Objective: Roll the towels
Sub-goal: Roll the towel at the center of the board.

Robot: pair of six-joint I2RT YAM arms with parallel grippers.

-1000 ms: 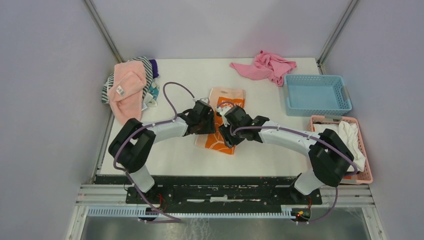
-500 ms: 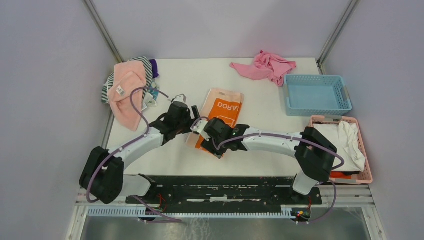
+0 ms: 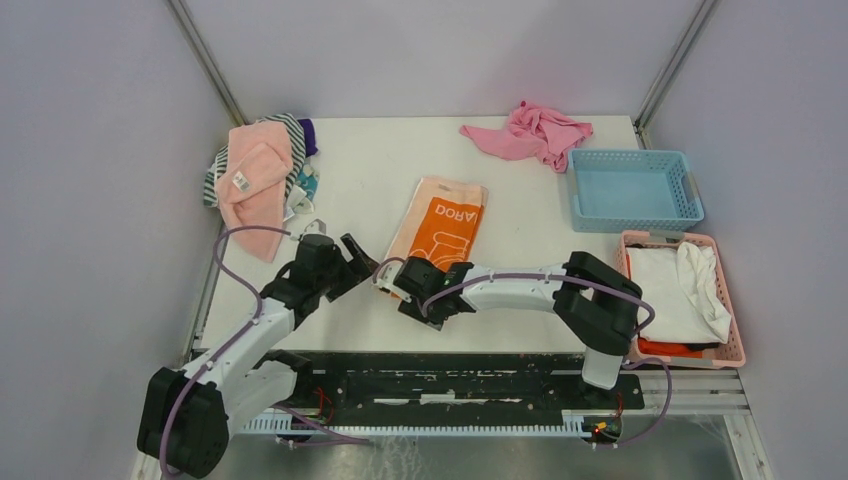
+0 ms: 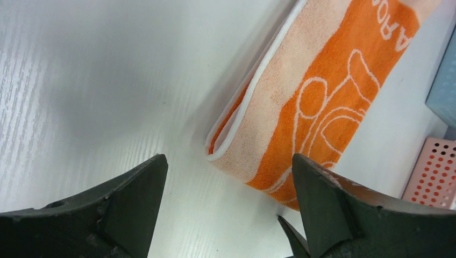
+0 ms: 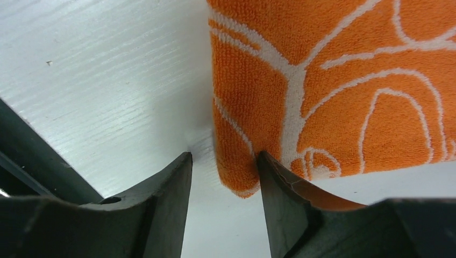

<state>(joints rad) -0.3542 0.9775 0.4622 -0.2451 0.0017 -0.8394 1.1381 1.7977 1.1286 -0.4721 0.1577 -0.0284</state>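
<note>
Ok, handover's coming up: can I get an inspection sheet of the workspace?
Surface: white table, no damage seen.
Job's things: orange towel flat, folded, unrolled; pale pink towel on the far-left heap.
Clutter: striped cloth, bright pink cloth, empty blue basket, pink basket holding white cloth.
Grippers: left gripper jaws wide open, off the towel; right gripper jaws open around its near corner.
Cables: purple cable loops off left arm.
Surroundings: grey walls, metal corner rails, black beam with a toothed rail along the front.

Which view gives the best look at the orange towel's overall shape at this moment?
Top external: the orange towel shows nearly whole, a long folded strip lying flat, only its near end hidden. The left wrist view shows most of its length, from that near end with its white-piped edge up to the lettering; the right wrist view shows only one corner, close up.
</note>
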